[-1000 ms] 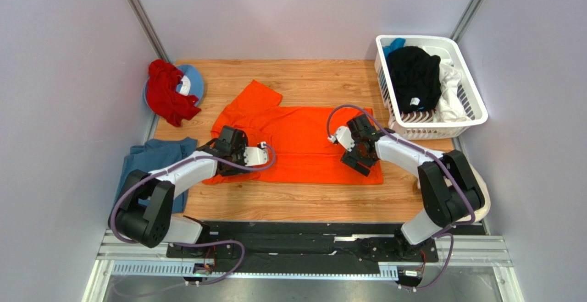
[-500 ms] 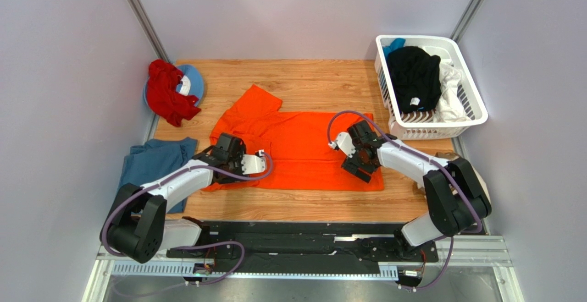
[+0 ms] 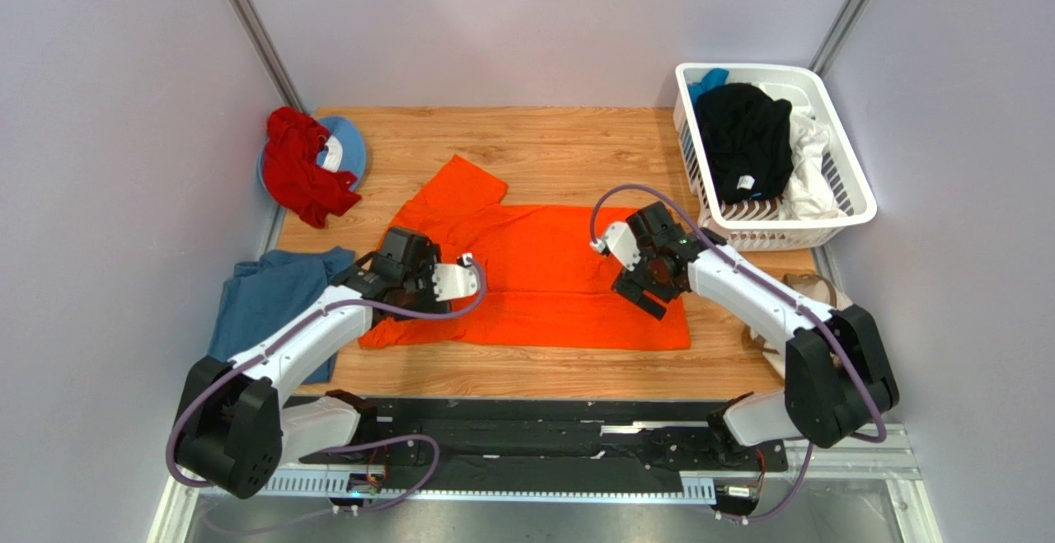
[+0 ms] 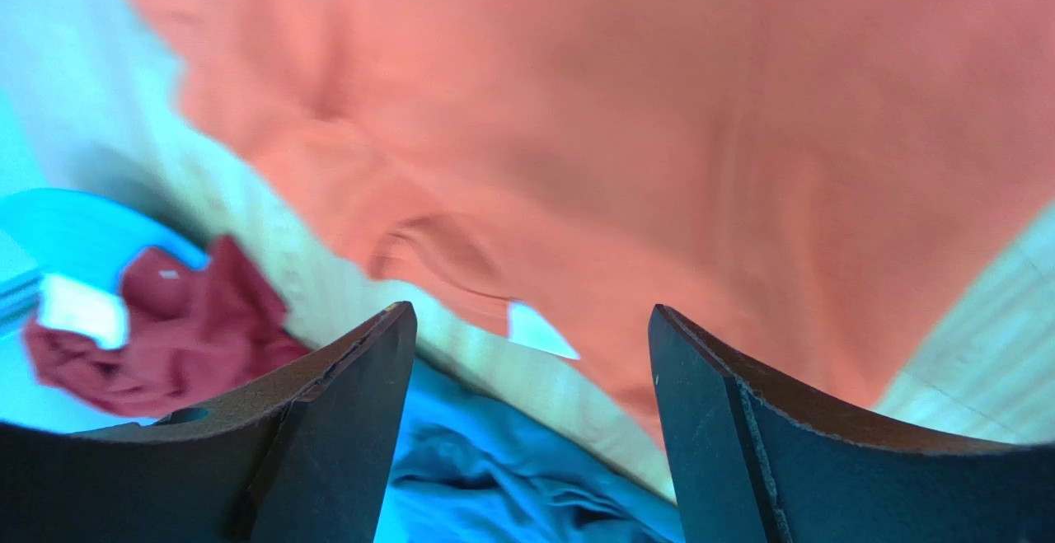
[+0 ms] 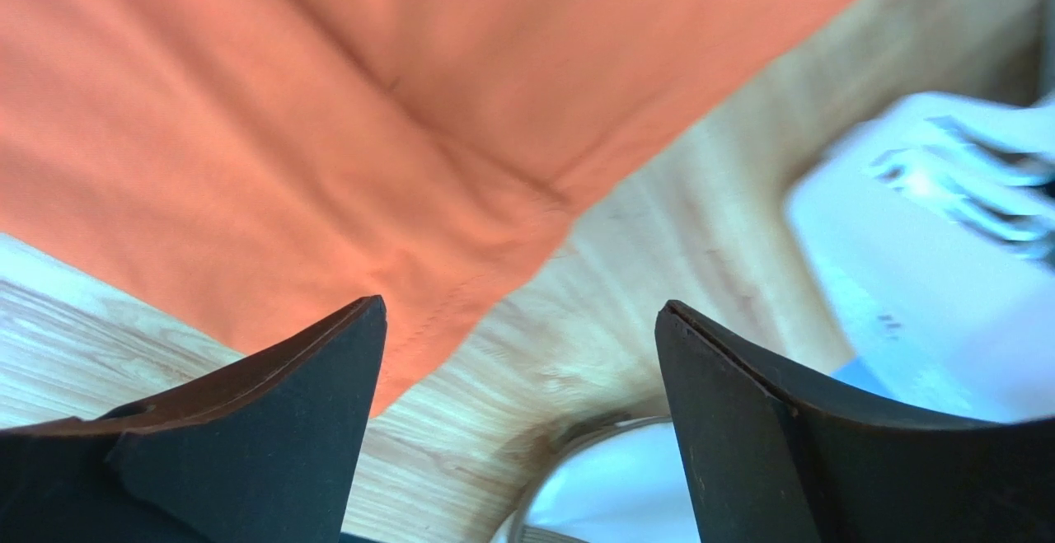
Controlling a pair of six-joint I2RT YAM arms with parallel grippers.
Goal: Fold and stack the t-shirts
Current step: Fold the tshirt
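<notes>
Soft, light, limp orange t-shirt [image 3: 545, 277] below left fingers [image 4: 310, 444] and right fingers [image 5: 248, 438], both wide, empty. Probably best pinched at its edge just ahead of each.

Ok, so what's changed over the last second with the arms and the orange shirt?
Both arms drew their elbows back toward the near edge and outward. The left gripper drifted slightly left over the orange t-shirt; the right gripper barely shifted. Both stand open, having released the orange t-shirt after drawing it a little toward the near edge. The orange t-shirt stays spread flat; the blue t-shirt, red cloth and basket are unchanged.
</notes>
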